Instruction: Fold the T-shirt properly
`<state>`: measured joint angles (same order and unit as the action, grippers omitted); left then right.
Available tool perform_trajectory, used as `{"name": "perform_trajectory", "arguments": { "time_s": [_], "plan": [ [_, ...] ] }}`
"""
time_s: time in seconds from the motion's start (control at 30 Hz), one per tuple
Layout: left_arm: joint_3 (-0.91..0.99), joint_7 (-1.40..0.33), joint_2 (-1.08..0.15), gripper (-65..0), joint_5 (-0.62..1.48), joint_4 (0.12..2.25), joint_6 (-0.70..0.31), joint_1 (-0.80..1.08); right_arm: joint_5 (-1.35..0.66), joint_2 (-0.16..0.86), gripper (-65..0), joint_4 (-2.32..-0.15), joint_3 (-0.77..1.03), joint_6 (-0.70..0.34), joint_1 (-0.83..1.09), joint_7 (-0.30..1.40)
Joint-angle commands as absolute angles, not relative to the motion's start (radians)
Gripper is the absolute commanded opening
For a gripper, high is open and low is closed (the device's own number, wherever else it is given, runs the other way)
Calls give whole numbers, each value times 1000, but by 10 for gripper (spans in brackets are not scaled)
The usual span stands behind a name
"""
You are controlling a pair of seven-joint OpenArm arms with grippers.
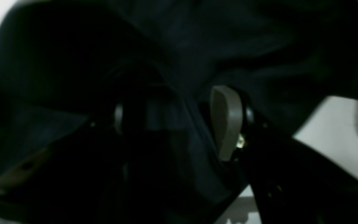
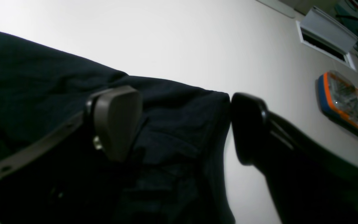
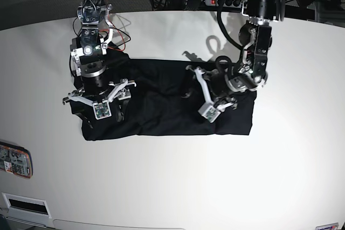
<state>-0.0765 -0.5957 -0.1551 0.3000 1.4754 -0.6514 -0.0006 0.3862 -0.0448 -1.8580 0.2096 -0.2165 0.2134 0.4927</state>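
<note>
The black T-shirt [image 3: 161, 103] lies spread as a wide band on the white table [image 3: 172, 187]. My left gripper [image 3: 204, 94] sits low over the shirt's right half. In the left wrist view its jaws stand apart, and a loose fold of the T-shirt [image 1: 179, 62] hangs between the grey pad [image 1: 226, 121] and the far finger. My right gripper [image 3: 97, 96] hovers over the shirt's left end. It is open, its fingers [image 2: 117, 121] spread wide over the T-shirt [image 2: 172, 133] near the cloth's edge, pinching nothing.
An orange and blue case [image 3: 15, 160] [image 2: 346, 105] lies at the table's near left edge. A white box [image 3: 24, 204] [image 2: 325, 34] sits beside it. Cables and a power strip [image 3: 215, 1] run along the far edge.
</note>
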Motion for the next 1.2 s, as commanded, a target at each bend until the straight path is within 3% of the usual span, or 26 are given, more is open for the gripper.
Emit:
{"name": "perform_trajectory", "arguments": {
  "time_s": [0.0,0.27,0.5,0.7,1.0,1.17],
  "plan": [
    [-93,-579,-157,-332,297,1492,-651,-24,378,-42,-186,-1880,209,-211,203,467],
    [-120,-581,-156,-344,280,1488,-651,-48,375,-42,-186,-1880,214,-211,203,469],
    [-18,-578,-203,-344,274,1669,-651,4,354,-42,-188,-1871,394,-211,179,535],
    [107,-578,-206,-344,61,1876,-651,67,61,-35,-188,-1867,486,-214,48,739],
    [226,-565,-208,-344,-94,1986,-651,140,-295,153,-188,-1580,541,-216,41,817],
    [282,-335,-205,-344,-94,2008,-651,234,-355,160,-188,-1455,539,-216,41,814]
  ]
}}
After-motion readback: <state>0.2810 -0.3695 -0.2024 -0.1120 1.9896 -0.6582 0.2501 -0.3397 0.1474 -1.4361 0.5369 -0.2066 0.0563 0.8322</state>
